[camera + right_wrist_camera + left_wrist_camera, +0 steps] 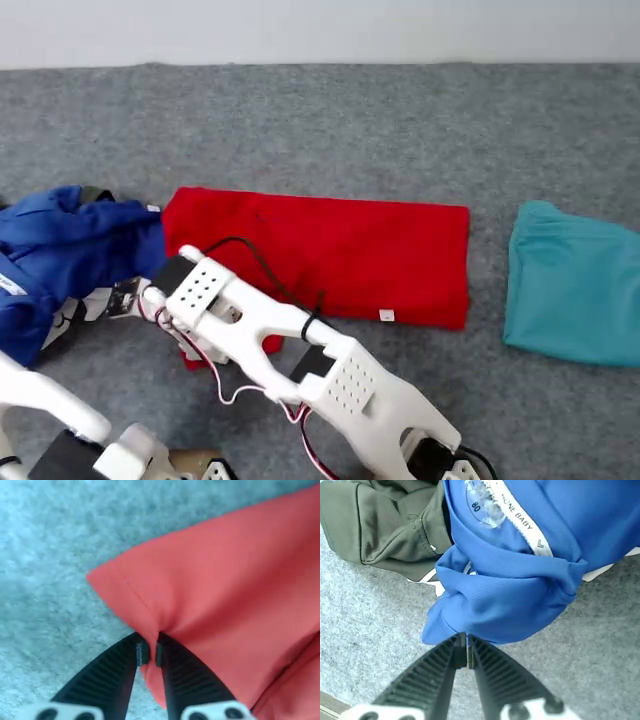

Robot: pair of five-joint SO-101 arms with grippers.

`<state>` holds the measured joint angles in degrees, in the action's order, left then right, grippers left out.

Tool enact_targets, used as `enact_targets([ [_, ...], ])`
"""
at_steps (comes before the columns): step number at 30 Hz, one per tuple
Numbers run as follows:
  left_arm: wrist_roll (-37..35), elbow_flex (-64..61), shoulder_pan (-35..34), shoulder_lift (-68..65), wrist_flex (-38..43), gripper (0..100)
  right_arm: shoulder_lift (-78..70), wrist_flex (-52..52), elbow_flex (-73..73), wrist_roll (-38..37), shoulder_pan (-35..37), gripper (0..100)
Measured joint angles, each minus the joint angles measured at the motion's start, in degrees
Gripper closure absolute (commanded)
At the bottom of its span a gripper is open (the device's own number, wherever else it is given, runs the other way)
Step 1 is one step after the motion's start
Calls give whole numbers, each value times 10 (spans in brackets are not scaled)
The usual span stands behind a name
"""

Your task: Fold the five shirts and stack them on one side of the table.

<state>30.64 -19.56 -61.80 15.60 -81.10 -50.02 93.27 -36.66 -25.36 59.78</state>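
Got red shirt (340, 255) spread flat mid-table (330, 120), long axis running L–R, parallel w/ far edge. Gripping its near-left corner w/ R claw (148, 652), clenched: cloth puckers betw. the tips, bare grey table just beside. Puts the rest of the shirt off to the R and toward far edge from that grip. Prob. next: carry corner along the long axis to the R end, or across to the far hem; can't say which. Wants a lift first, else risks dragging the layer below. No contest on which arm: R has the corner, L sits nearer that end but is over at the heap.

See L claw (465, 650) at blue shirt (70, 245), bunched at L edge. Tips pressed together right at rim of a blue fold; can't tell if any cloth is caught. Spot olive shirt (385, 525) tucked against blue, touching. See teal shirt (570, 285) folded at R edge, well apart from red; likely the stack side.
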Motion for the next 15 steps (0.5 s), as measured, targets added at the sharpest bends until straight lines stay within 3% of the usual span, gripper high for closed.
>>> enact_targets([
  [15, 0, 0, 0, 0, 0, 986, -8, 70, -238, -21, -84, 988],
])
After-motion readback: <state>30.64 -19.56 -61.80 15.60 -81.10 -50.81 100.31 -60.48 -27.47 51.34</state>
